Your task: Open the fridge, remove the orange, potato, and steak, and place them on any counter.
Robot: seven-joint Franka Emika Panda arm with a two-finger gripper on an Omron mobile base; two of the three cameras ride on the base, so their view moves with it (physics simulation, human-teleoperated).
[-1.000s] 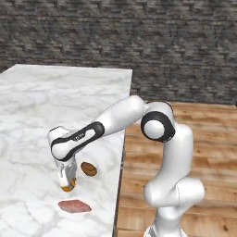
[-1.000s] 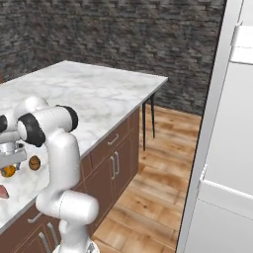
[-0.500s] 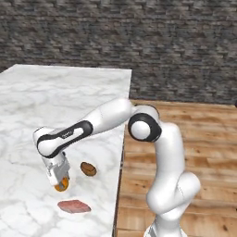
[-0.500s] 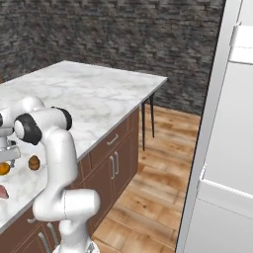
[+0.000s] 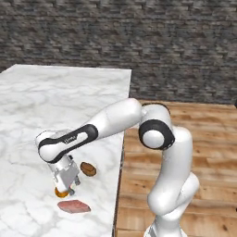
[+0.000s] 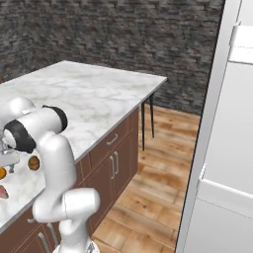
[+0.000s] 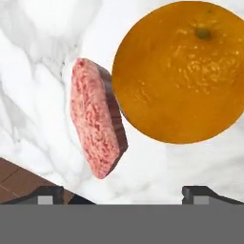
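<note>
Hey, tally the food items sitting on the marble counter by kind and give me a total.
orange: 1
potato: 1
steak: 1
Total: 3 food items on the counter

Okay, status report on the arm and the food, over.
Gripper open over the orange. Orange, steak and potato all on the counter. Nothing in the way.

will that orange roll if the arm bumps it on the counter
Likely yes: the bright round orange is ball-shaped and sits free on the flat white marble counter. The flat pinkish-red steak beside it might stop a roll that way.
</note>
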